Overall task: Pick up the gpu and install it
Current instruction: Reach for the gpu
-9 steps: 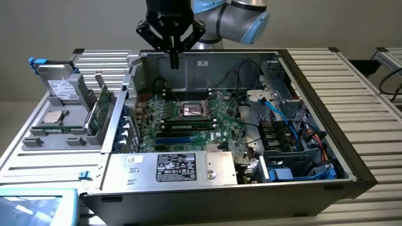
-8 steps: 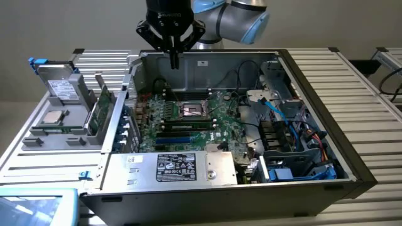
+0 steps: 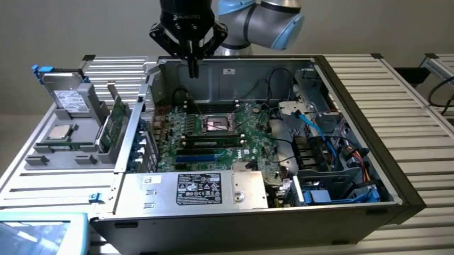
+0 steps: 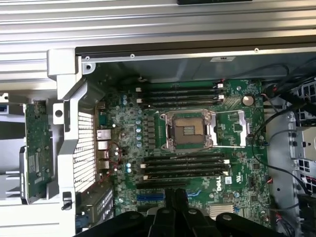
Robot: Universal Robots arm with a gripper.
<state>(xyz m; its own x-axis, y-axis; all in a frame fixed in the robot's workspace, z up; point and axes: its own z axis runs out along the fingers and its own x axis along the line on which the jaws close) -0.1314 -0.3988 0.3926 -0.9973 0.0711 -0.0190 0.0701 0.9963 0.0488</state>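
gpu stands on edge in a slot of the grey parts tray, which sits at 9 o'clock from the open computer case in the exterior view, its green face showing. In the wrist view the gpu is the green card just outside the case's perforated wall. In the same tray, at 11 o'clock from the card, lies a silver drive with a white label, and at 9 o'clock a square processor chip. The claw hangs at 12 o'clock over the case, above its far wall, well apart from the gpu. Its fingers are pressed together with nothing between them. In the wrist view the claw is over the green motherboard, near its CPU socket
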